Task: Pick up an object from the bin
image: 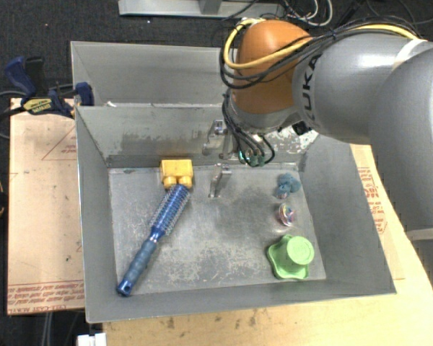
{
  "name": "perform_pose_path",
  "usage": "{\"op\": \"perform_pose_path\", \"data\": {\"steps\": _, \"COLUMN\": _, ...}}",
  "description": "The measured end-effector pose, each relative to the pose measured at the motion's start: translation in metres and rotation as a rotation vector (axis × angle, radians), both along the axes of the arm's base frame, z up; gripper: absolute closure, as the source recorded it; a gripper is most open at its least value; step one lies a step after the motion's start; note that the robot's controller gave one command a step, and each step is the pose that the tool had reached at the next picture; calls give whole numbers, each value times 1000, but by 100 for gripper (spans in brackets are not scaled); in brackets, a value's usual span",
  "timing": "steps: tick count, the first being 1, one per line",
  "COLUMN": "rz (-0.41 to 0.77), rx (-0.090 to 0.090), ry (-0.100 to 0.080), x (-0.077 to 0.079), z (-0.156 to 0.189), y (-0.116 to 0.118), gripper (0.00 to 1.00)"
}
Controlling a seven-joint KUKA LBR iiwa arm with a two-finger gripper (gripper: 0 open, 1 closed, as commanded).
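Approach stage: the tool [218,181] hovered just right of the yellow rectangular plastic block [176,171]. I could not tell whether it was open or closed. Next it likely needed centring and lowering.

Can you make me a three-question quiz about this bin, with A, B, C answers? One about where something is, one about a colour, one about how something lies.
1. Where is the yellow block?
A) by the brush's bristle end
B) in a front corner
C) on the rim

2. What colour is the brush?
A) red
B) blue
C) white

3. How is the brush?
A) standing up
B) hanging on the rim
C) lying flat

Answers:
1 A: the block sits right by the brush's head, at the back of the bin.
2 B: handle and bristles are blue.
3 C: it lies slantwise on the floor, apart from the gripper.
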State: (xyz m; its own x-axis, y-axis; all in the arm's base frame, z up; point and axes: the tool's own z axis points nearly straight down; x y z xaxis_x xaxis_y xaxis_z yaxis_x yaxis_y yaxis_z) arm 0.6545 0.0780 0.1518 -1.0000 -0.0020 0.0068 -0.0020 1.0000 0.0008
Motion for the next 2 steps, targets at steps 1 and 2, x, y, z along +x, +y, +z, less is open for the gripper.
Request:
{"op": "perform_pose_path", "data": {"steps": 1, "rz": 293, "rx": 6, "ry": -20, "x": -29, "z": -53, "y": 59, "gripper": 0}}
{"op": "perform_pose_path", "data": {"steps": 2, "rz": 295, "rx": -1, "ry": -12, "x": -31, "z": -59, "y": 56, "gripper": 100}}
